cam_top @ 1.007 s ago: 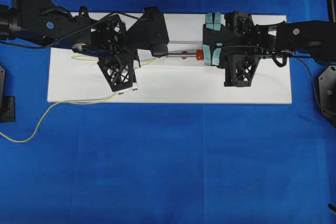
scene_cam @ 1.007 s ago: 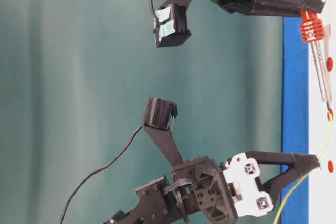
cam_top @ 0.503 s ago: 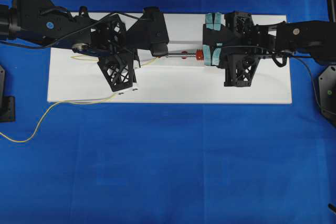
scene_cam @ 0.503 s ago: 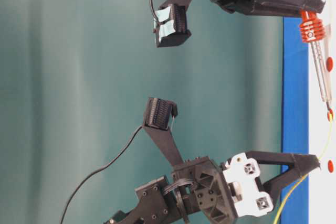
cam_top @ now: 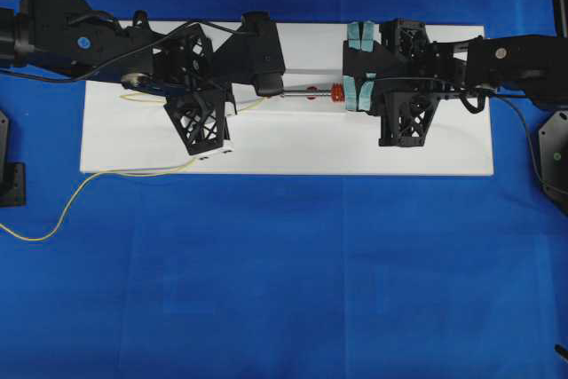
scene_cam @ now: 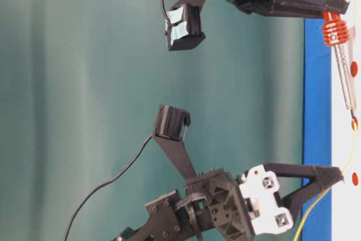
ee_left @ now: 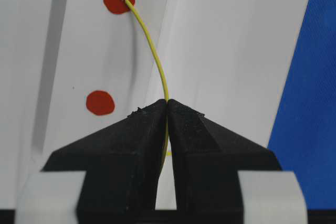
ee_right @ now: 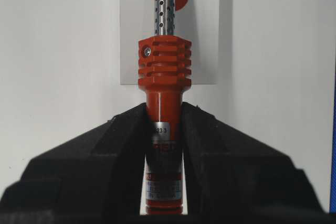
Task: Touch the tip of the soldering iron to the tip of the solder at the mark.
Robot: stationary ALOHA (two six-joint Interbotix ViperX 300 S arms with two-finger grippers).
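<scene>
Blue cloth covers the bench (cam_top: 284, 290), with a white rectangular board (cam_top: 293, 148) laid on it. On that board the left jaws (ee_left: 168, 103) are pinched together on the thin yellow solder wire (ee_left: 155, 56), which arcs ahead of them to a red dot mark (ee_left: 113, 1). At that mark the dark iron tip touches the wire's end. Right jaws (ee_right: 164, 114) are clamped on the red-orange-handled soldering iron (ee_right: 164, 72), its perforated silver shaft pointing straight ahead of them.

Overhead, sideways table-level, two wrist close-ups
</scene>
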